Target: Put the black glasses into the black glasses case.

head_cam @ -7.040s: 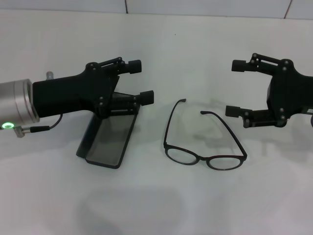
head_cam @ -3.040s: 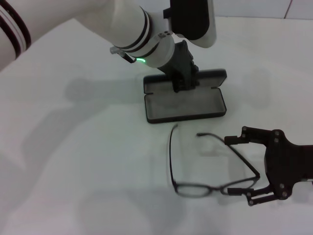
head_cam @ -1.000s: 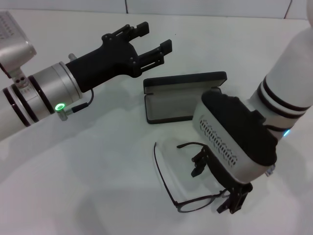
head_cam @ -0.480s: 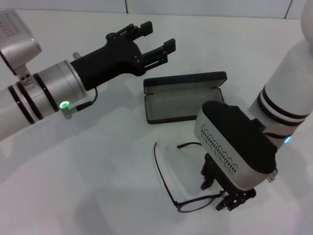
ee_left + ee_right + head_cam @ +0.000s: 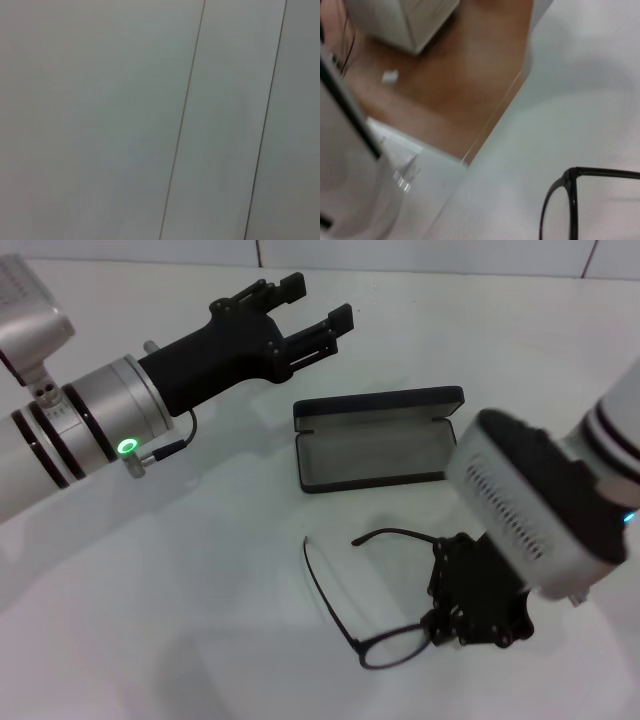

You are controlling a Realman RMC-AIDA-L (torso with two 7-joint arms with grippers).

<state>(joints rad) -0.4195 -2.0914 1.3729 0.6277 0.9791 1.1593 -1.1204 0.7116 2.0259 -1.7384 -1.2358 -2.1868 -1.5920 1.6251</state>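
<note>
The black glasses (image 5: 390, 648) lie unfolded at the front of the white table, lenses toward me and temple arms pointing back. My right gripper (image 5: 470, 620) sits over their right lens and appears shut on the frame; its fingers are hidden under its black body. The right wrist view shows one lens rim of the black glasses (image 5: 571, 200). Behind them the black glasses case (image 5: 370, 455) lies open, grey lining up and lid standing at the back. My left gripper (image 5: 320, 298) hovers open, behind and left of the case.
The white table (image 5: 200, 570) spreads bare to the left and front. In the right wrist view the table edge (image 5: 495, 117) drops to a brown floor (image 5: 465, 60) with a white cabinet (image 5: 405, 20). Only pale wall panels fill the left wrist view.
My right wrist has moved down and across, and the gripper has settled onto the glasses' right lens. The glasses have shifted slightly left. The left gripper has moved a short way at the same height.
</note>
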